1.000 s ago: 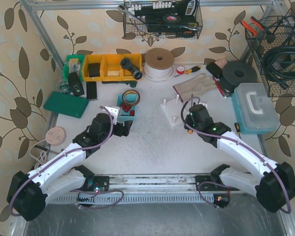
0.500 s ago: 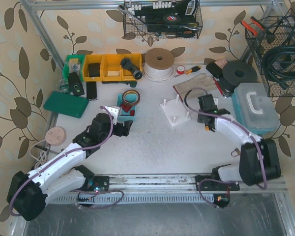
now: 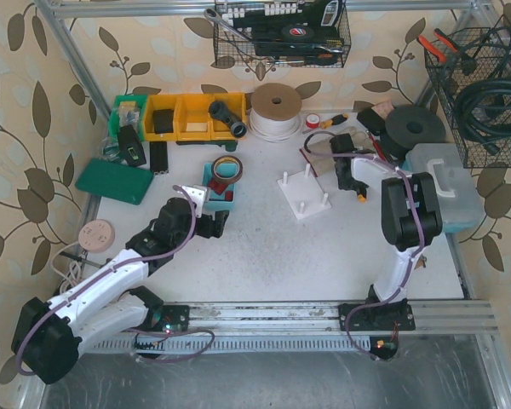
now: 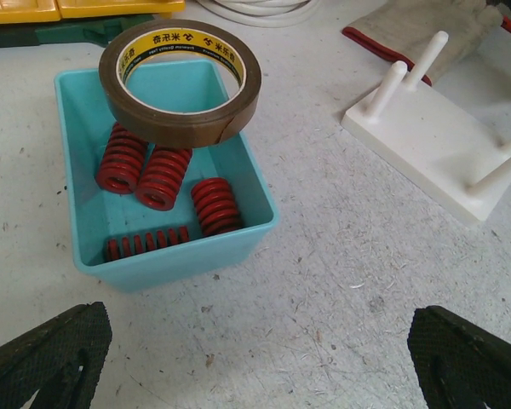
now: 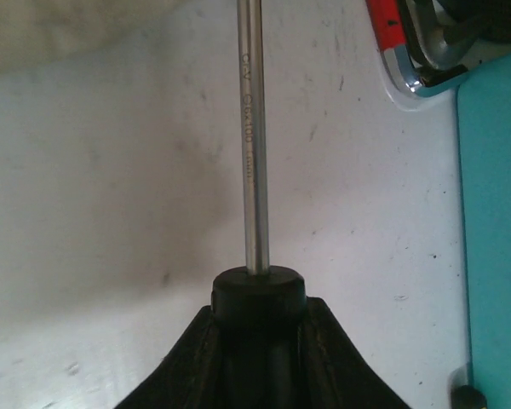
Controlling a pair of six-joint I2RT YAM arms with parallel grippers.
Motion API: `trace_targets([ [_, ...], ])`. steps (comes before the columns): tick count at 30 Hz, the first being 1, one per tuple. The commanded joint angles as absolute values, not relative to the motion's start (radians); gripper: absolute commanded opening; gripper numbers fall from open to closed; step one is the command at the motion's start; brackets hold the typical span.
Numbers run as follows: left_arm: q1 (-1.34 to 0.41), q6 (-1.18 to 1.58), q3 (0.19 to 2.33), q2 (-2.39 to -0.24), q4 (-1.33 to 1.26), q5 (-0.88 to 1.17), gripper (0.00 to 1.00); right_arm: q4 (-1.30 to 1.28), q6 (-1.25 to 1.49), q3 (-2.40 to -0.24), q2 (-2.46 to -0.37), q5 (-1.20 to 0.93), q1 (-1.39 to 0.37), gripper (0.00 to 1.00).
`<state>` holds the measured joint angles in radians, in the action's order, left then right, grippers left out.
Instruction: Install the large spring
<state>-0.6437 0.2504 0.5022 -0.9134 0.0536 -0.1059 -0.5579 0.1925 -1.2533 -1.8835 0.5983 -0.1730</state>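
Observation:
Three large red springs (image 4: 163, 176) lie in a teal bin (image 4: 183, 256), with a thinner red spring (image 4: 149, 243) along its near wall. A brown tape roll (image 4: 180, 81) rests on the bin's far rim. My left gripper (image 4: 255, 375) is open and empty just in front of the bin (image 3: 211, 175). The white peg board (image 4: 439, 141) stands right of the bin. My right gripper (image 5: 257, 311) is shut on the black collar of a screwdriver (image 5: 254, 170), whose steel shaft points away. In the top view that gripper (image 3: 344, 162) hangs at the back right by the glove.
A work glove (image 3: 328, 146), a red-handled tool (image 5: 385, 34) and a teal toolbox (image 3: 443, 183) surround the right gripper. Yellow bins (image 3: 183, 115), a white cable reel (image 3: 276, 109) and a green case (image 3: 115, 181) line the back and left. Wire baskets hang above.
The right arm has swung away from the peg board to the back right, folding up near the glove and toolbox, still shut on the screwdriver. The left arm has stayed put.

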Motion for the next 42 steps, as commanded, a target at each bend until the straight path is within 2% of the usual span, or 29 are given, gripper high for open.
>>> trace_targets([
  [1,-0.654,0.242,0.501,-0.888,0.037,-0.122,0.97,-0.574,0.118,-1.312,-1.925,0.584,-0.124,0.1],
  [14,-0.655,0.246,0.502,-0.891,0.032,-0.112,0.97,-0.582,0.105,-1.356,-2.003,0.553,-0.07,0.21],
  [26,-0.654,0.243,0.502,-0.878,0.039,-0.127,0.97,-0.685,0.169,-1.365,-1.915,0.564,-0.073,0.42],
  [30,-0.655,0.243,0.501,-0.871,0.046,-0.143,0.97,-0.745,0.212,-1.344,-1.813,0.529,-0.085,0.47],
  [35,-0.654,0.245,0.501,-0.871,0.056,-0.168,0.98,-0.741,0.267,-1.241,-1.595,0.377,-0.093,0.56],
  [41,-0.654,0.305,0.548,-0.893,0.147,-0.306,0.98,-0.68,0.307,-1.082,-1.312,0.247,-0.163,0.71],
  [42,-0.653,0.308,0.563,-0.901,0.161,-0.321,0.98,-0.665,0.313,-1.055,-1.27,0.226,-0.178,0.76],
])
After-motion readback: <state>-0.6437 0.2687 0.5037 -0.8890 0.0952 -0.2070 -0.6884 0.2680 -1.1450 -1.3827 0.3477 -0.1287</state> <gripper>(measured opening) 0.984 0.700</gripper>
